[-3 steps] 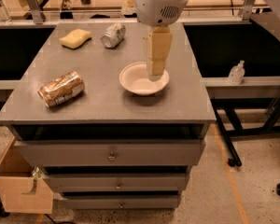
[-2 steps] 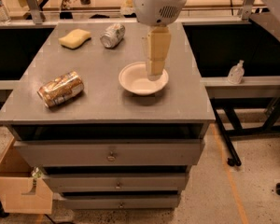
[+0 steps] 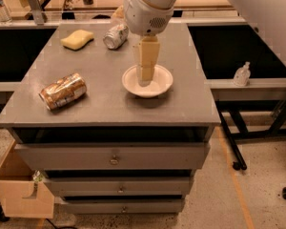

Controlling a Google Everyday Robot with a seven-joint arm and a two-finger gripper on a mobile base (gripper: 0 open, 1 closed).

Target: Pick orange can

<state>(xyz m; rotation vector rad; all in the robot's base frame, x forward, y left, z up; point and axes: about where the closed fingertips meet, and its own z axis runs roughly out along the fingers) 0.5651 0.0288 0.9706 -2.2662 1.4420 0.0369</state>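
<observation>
- So, the orange can (image 3: 63, 90) is lying on its side near the front edge of the desk (image 3: 105, 109), well apart from everything else, with its long axis running roughly across the picture.
- Handling guess: thin aluminium, already a bit dented, so it's probably light and will crush if squeezed hard. The shiny label looks slick, and on its side it will likely roll if it gets nudged.
- Best bet for a hold is probably straight down from above, across the middle of the round body, closing on the two curved sides. The end rims are stiffer, but gripping end to end spans the long way.
- The tool (image 3: 145, 79) hangs from the arm right over the white bowl (image 3: 164, 82), tip down around the bowl's middle and nowhere near the can. From this angle you can't tell whether it's apart or together, and it isn't holding anything.
- Versus a second ago, the tool has slid across the bowl from its far side toward the can's side, and the arm's big housing went with it.
- The orange can, the silver can (image 3: 115, 36) and the yellow sponge (image 3: 76, 38) at the back haven't budged.
</observation>
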